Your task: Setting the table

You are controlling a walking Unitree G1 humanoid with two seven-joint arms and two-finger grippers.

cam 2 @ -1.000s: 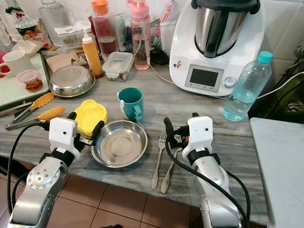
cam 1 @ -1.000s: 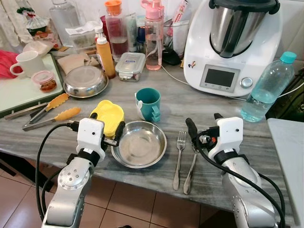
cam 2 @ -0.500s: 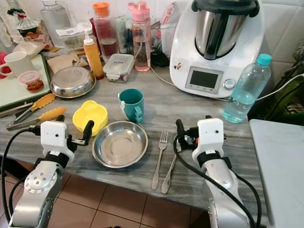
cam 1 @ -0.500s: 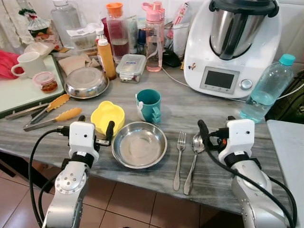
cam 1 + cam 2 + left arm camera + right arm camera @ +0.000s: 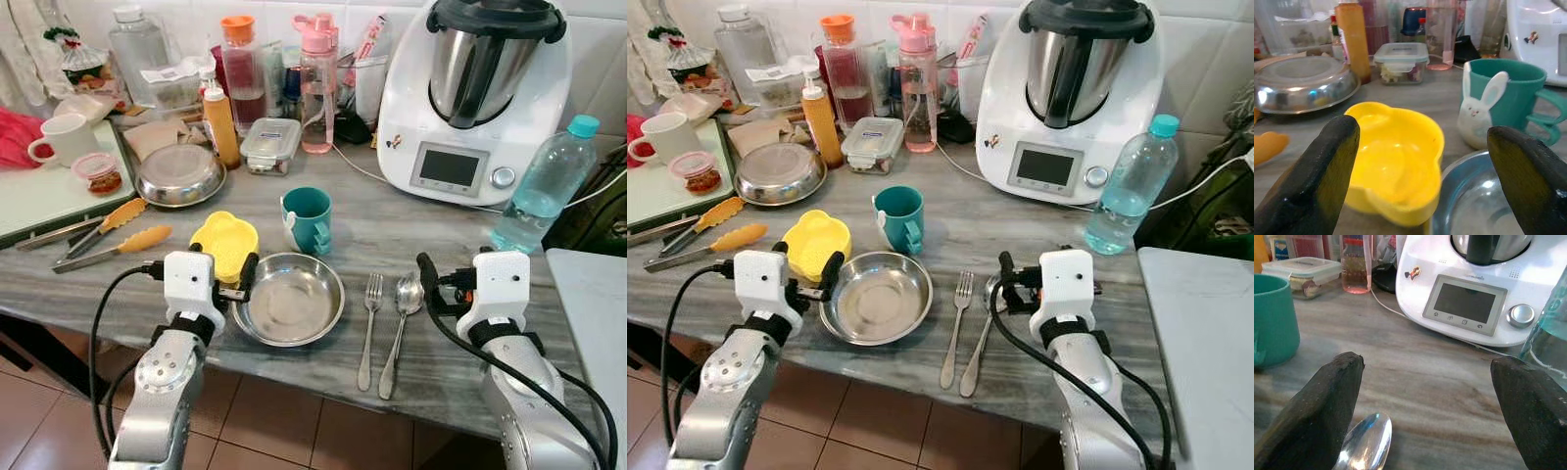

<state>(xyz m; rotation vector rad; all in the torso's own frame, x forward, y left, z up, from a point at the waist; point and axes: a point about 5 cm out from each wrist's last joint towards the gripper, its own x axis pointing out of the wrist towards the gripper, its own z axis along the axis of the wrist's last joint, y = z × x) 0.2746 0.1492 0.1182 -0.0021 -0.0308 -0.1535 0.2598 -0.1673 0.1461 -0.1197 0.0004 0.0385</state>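
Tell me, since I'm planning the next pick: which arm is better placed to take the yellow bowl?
Left. The left gripper hangs open just in front of the yellow bowl. The right gripper is open too, but by the spoon, across the steel bowl.

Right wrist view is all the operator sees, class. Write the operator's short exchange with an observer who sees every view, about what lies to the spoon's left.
Operator: I see a spoon tip by my open right claw. What lies to its left?
Observer: A fork, parallel to the spoon, with a gap between them.
Operator: And past the fork?
Observer: An empty steel bowl, near the counter's front edge.
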